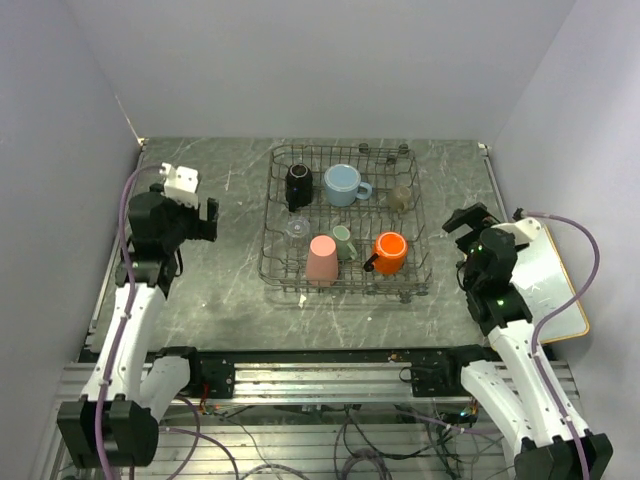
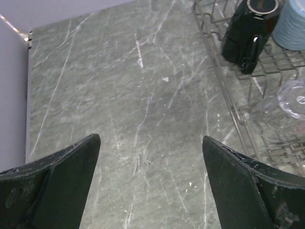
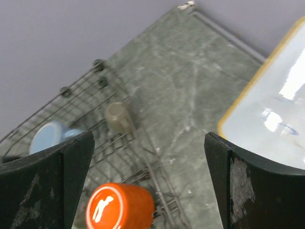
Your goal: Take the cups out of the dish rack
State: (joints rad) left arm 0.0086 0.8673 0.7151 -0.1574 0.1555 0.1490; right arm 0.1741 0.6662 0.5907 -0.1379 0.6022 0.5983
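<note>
The grey wire dish rack (image 1: 268, 215) sits mid-table. It holds a black mug (image 1: 298, 186), a light-blue mug (image 1: 343, 184), a small beige cup (image 1: 400, 196), a pink tumbler (image 1: 322, 259), a mint-green cup (image 1: 344, 241) and an orange mug (image 1: 390, 252). My left gripper (image 1: 210, 220) is open and empty, left of the rack. In the left wrist view it (image 2: 150, 140) hangs over bare table, with the black mug (image 2: 248, 28) at upper right. My right gripper (image 1: 462, 222) is open and empty at the rack's right side. In the right wrist view it (image 3: 148, 137) is to the right of the orange mug (image 3: 119, 207) and the beige cup (image 3: 118, 118).
A clear glass (image 1: 298, 229) lies in the rack; it also shows in the left wrist view (image 2: 290, 102). A white board with a yellow rim (image 1: 555, 275) lies at the right table edge. Grey walls close in the back and both sides.
</note>
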